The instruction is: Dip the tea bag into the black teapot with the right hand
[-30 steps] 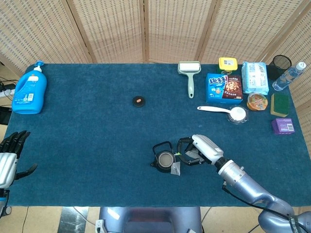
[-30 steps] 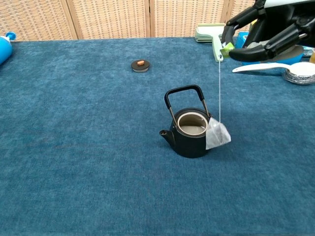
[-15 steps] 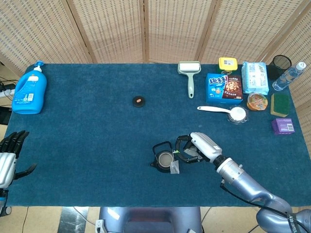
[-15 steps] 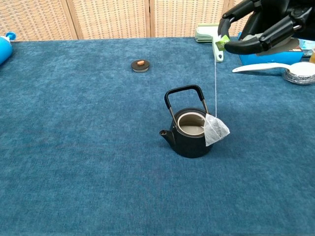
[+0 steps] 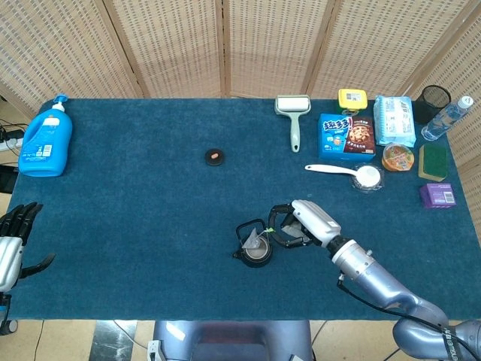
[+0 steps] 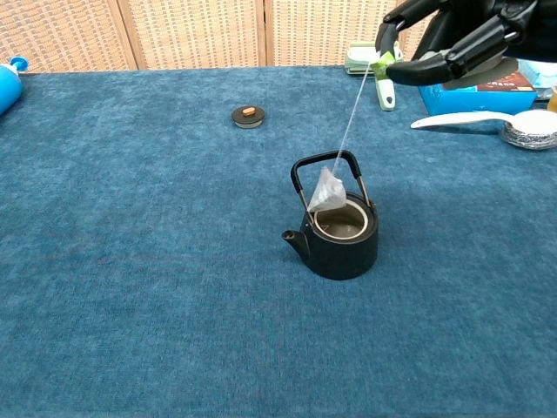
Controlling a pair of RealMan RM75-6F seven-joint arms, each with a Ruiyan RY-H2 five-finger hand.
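The black teapot (image 6: 339, 239) stands lidless near the table's front middle, also in the head view (image 5: 254, 250). My right hand (image 6: 452, 39) hovers up and to the right of it, pinching the green tag of the tea bag's string. The pale tea bag (image 6: 328, 190) hangs on the slanted string just above the pot's open mouth, under the handle; in the head view the tea bag (image 5: 260, 241) overlaps the pot's rim. The right hand (image 5: 301, 223) sits right of the pot there. My left hand (image 5: 15, 241) rests at the far left edge, fingers apart, holding nothing.
The teapot's lid (image 6: 248, 115) lies behind the pot. A blue detergent bottle (image 5: 46, 139) stands far left. At the back right are a lint roller (image 5: 293, 116), a white spoon (image 5: 346, 173), a snack box (image 5: 346, 135) and several small packs.
The tea bag swung from beside the pot's right wall up and left to above its mouth. The right hand rose slightly and shifted left.
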